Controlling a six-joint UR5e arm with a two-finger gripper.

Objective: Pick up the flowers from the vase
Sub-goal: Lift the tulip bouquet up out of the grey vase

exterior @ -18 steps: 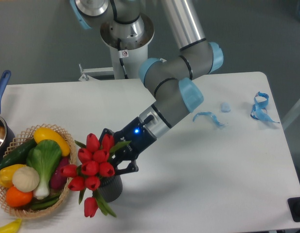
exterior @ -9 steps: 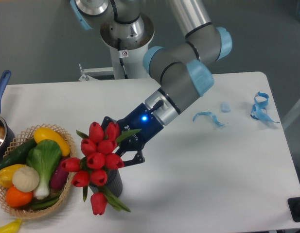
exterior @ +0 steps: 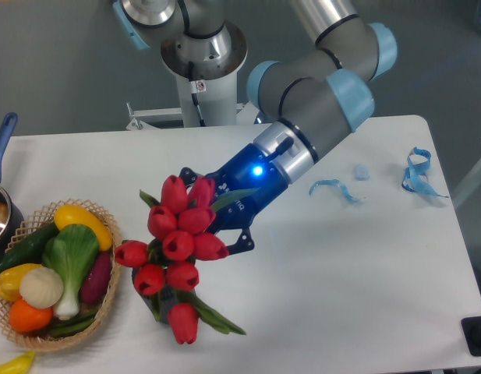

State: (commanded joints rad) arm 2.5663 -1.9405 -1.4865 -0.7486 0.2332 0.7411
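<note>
— Where are we with it?

— The gripper is clamped on the flowers, as far as I can judge; the red heads hide its fingertips. The bunch hangs tilted above the table, right of the basket.

— And the vase?

— Barely visible, a dark bit beneath the blooms. I can't tell whether the stems are clear of it.

— So nearly done?

— I'd say the grab is made; lifting fully free is what's left.

No text, label, brand or number can be read anywhere, except part of the brand lettering on the gripper
</note>
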